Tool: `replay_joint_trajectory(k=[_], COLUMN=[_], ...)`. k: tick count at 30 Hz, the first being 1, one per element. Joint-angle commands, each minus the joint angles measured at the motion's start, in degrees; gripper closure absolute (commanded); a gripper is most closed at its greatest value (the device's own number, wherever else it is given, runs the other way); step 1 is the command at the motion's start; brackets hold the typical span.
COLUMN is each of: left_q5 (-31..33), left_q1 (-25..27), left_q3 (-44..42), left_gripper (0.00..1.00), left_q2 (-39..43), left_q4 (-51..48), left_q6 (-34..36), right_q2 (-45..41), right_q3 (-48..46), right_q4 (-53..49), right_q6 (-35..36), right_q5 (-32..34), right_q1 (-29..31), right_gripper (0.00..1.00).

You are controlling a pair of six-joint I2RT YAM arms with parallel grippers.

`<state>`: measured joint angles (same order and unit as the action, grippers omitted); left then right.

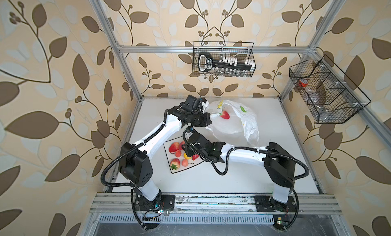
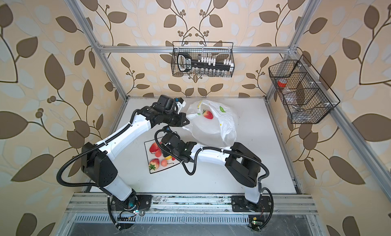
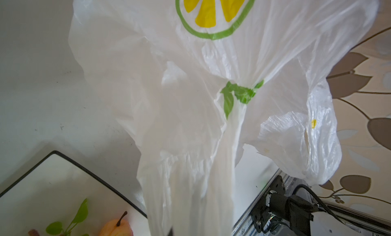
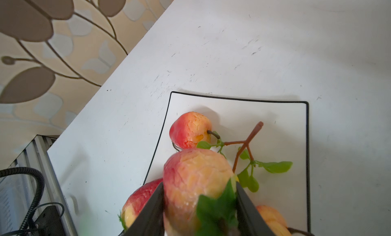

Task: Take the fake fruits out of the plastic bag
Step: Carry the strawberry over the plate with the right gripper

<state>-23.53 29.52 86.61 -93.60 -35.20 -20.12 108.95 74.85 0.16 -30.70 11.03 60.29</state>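
**Fruit held over the plate, a strawberry showing in the bag**

On the white table (image 1: 232, 177), the plastic bag (image 1: 232, 129) sits toward the far edge. The left pincer (image 2: 186, 121) is clamped on its rim and holds it up. The plate (image 1: 191, 167), nearer the left edge, carries most of the fake fruits (image 1: 174, 146). The right pincer (image 4: 199, 185) grips an orange-pink fruit (image 4: 190, 177) just above it. The likely next move is to release it there, then reach into the bag's mouth for the strawberry (image 1: 225, 114).
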Motion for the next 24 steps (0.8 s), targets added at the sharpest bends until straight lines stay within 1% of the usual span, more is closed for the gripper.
replay_joint_trajectory(k=[1,4,9,11,15,17,24], left_q5=[-0.73,-0.82,-0.99,-0.99,-0.99,-1.08,-1.17], left_q1=[0.01,-0.07,-0.16,-0.18,-0.31,-0.34,-0.43], left_q3=[1.82,1.75,1.7,1.6,1.64,1.65,2.14], left_gripper=[1.0,1.0,1.0,1.0,1.0,1.0,1.0], left_q2=[1.31,1.26,1.19,1.2,1.23,1.12,0.76], left_q4=[-4.0,-4.0,-4.0,-4.0,-4.0,-3.91,-3.66], left_q6=[0.19,0.25,0.37,0.35,0.47,0.47,0.34], right_q2=[3.13,4.48,6.13,6.52,5.96,5.05,-0.16], right_q3=[1.86,1.88,2.14,2.33,2.24,2.1,-0.38], right_q4=[-0.95,-0.95,-0.92,-0.95,-1.12,-0.96,-0.41], right_q6=[-2.04,-2.34,-2.57,-2.53,-2.35,-1.88,-0.73], right_q5=[0.62,0.51,0.38,0.29,0.31,0.4,0.56], right_q1=[-2.6,-2.64,-2.84,-2.9,-2.9,-2.92,-2.77], right_gripper=[0.55,0.55,0.52,0.48,0.34,0.3,0.25])
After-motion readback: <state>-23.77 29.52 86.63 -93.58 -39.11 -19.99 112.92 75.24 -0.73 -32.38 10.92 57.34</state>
